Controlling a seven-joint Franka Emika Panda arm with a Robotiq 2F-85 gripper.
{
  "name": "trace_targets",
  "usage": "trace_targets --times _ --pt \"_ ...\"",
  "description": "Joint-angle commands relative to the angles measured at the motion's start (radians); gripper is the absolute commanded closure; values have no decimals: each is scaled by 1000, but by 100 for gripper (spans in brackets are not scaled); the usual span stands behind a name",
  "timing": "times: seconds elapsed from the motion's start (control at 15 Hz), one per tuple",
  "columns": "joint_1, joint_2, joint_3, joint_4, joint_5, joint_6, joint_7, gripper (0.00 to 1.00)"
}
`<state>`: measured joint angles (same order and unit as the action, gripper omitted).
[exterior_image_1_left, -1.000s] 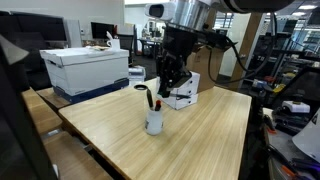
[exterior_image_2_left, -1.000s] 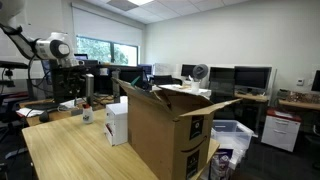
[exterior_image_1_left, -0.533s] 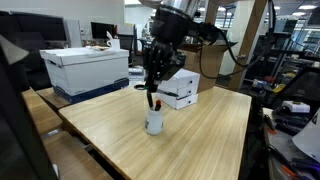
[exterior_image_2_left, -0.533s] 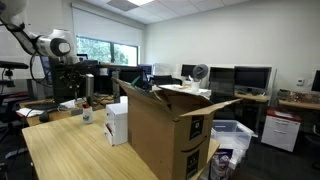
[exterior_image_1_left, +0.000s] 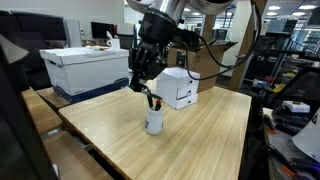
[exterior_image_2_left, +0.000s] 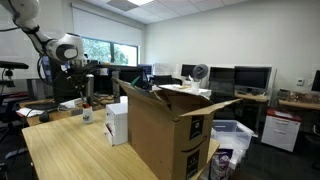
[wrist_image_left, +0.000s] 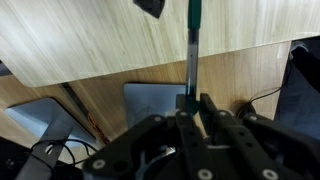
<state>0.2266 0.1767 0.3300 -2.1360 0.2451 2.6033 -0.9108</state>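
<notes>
In the wrist view my gripper (wrist_image_left: 190, 100) is shut on a slim pen (wrist_image_left: 191, 50) with a dark green end. The pen sticks out straight from between the fingers over the wooden table (wrist_image_left: 90, 40). In an exterior view the gripper (exterior_image_1_left: 144, 88) hangs just above and slightly left of a white cup (exterior_image_1_left: 154, 122) that holds a red and a black marker. In an exterior view the gripper (exterior_image_2_left: 85, 96) is small and far off, above the cup (exterior_image_2_left: 87, 115). The pen's tip is visible in an exterior view.
A white drawer box (exterior_image_1_left: 177, 88) stands on the table behind the cup. A white and blue carton (exterior_image_1_left: 85, 68) sits to the left beyond the table edge. A large open cardboard box (exterior_image_2_left: 165, 135) and a white box (exterior_image_2_left: 117, 122) stand on the table.
The arm has shifted a little to the left, staying near the cup. The grip on the pen is unchanged.
</notes>
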Motion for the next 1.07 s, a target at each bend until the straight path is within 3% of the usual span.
trace_targets --times 0.0,0.53,1.0 --pt "-55 31 40 35 121 8 -161 94" --pt "-136 18 58 32 373 -9 -434 94" --pt "-172 -9 7 1 652 -70 -614 94"
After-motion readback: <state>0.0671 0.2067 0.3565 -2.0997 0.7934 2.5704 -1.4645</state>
